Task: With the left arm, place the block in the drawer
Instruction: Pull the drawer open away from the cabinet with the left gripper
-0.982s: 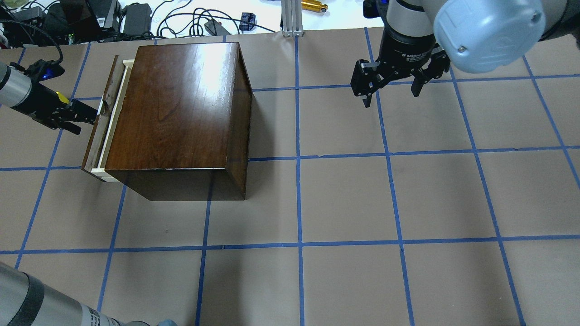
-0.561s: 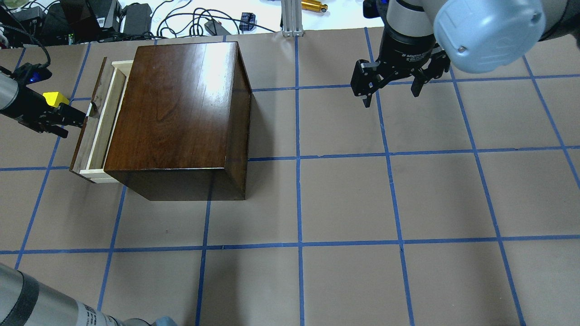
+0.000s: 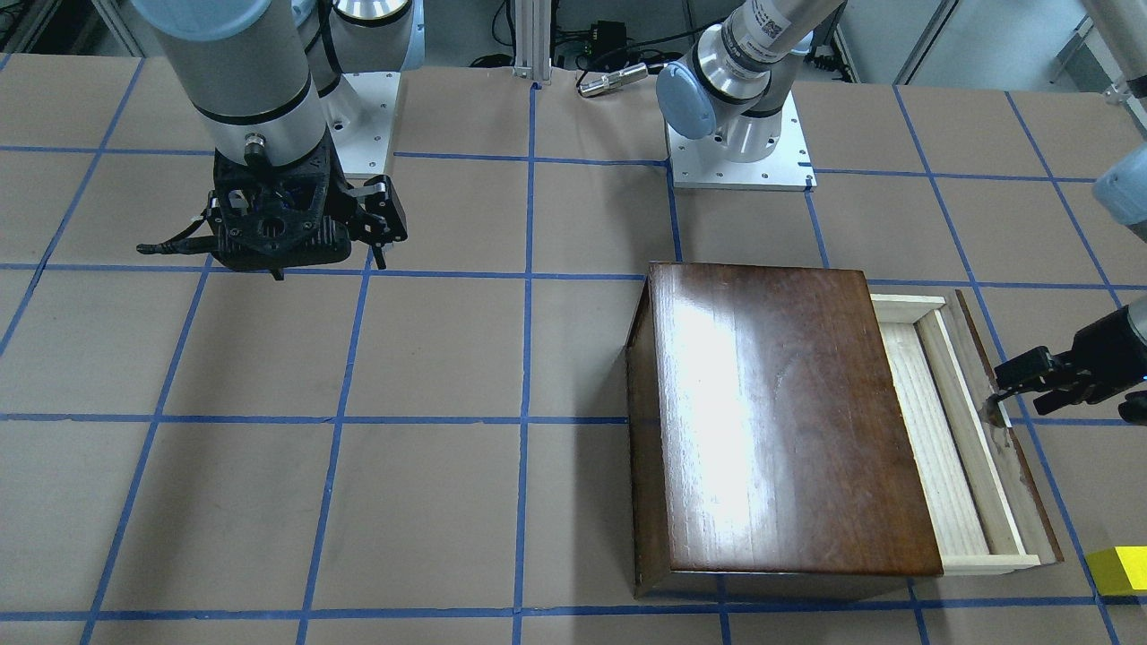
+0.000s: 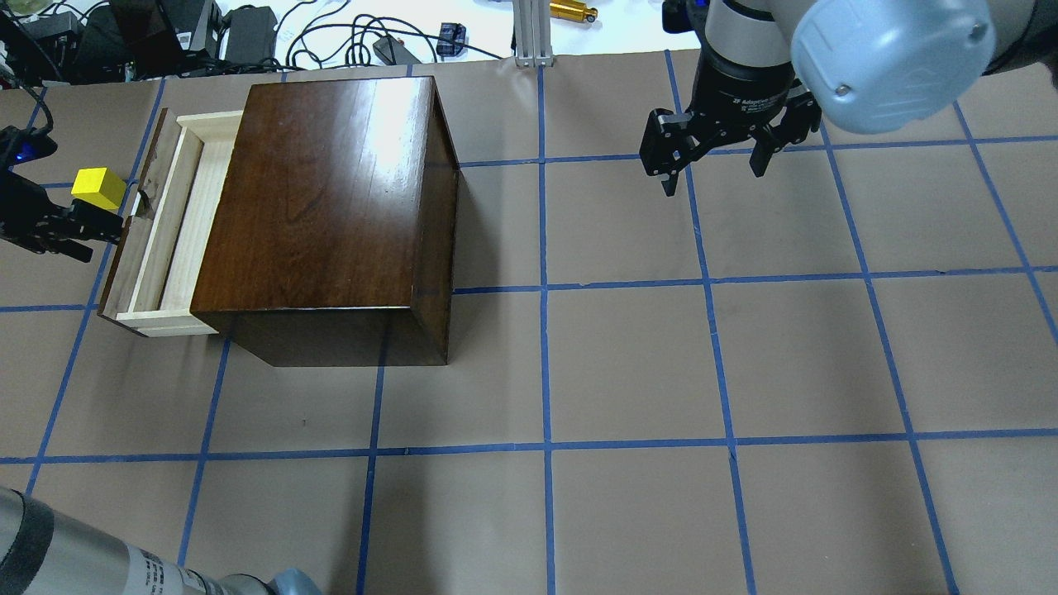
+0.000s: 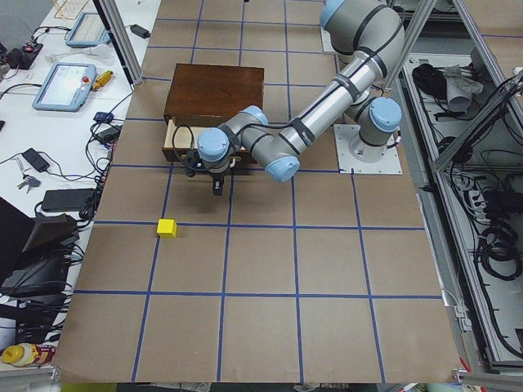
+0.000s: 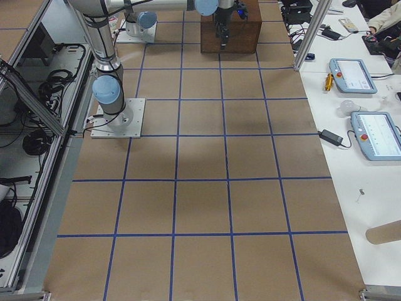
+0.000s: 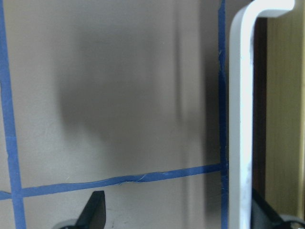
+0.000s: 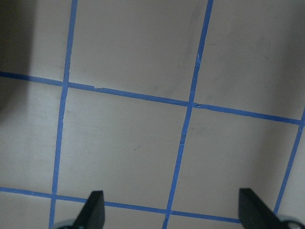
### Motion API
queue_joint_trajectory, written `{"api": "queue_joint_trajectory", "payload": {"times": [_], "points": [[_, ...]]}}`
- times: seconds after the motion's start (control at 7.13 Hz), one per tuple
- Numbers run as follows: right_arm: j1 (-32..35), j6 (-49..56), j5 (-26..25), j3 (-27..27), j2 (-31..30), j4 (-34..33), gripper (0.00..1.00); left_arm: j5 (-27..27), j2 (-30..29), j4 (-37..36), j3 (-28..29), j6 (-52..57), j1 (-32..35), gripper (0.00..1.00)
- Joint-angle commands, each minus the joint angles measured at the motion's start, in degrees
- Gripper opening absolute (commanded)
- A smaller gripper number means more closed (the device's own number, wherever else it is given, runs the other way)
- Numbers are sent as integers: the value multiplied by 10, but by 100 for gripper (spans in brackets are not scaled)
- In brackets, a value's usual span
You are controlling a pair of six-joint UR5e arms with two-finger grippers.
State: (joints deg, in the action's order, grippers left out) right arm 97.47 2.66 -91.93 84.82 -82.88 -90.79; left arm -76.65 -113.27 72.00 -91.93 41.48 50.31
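Observation:
The yellow block (image 4: 97, 188) lies on the table just left of the drawer front; it also shows in the front view (image 3: 1120, 569) and the left side view (image 5: 167, 228). The drawer (image 4: 178, 223) stands partly out of the dark-brown box (image 4: 331, 207), its pale inside bare. My left gripper (image 4: 103, 234) is low at the drawer front, open. In the left wrist view the white handle (image 7: 240, 119) stands between the fingers, close against the right finger (image 7: 264, 212). My right gripper (image 4: 711, 165) hangs open and empty at the far right.
Cables, power bricks and a metal post (image 4: 529, 33) lie beyond the table's far edge. The brown table surface (image 4: 628, 372) carries a grid of blue tape lines. The left arm's forearm (image 4: 74, 554) crosses the near left corner.
The drawer has slid further out of the box toward the left, and my left gripper has moved left with its handle. The block now shows fully. The right arm has not moved.

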Motion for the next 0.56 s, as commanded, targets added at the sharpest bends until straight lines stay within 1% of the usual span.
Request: {"api": "queue_joint_trajectory", "payload": {"times": [0.0, 0.14, 0.28, 0.42], "points": [[0, 1, 0, 0, 0, 0, 100, 0, 3, 0, 0, 0, -3, 100], [0, 0, 0, 0, 0, 0, 100, -1, 14, 1, 1, -1, -3, 100], [0, 0, 0, 0, 0, 0, 100, -15, 25, 1, 1, -2, -3, 100], [0, 0, 0, 0, 0, 0, 100, -40, 50, 9, 0, -2, -1, 100]]}}
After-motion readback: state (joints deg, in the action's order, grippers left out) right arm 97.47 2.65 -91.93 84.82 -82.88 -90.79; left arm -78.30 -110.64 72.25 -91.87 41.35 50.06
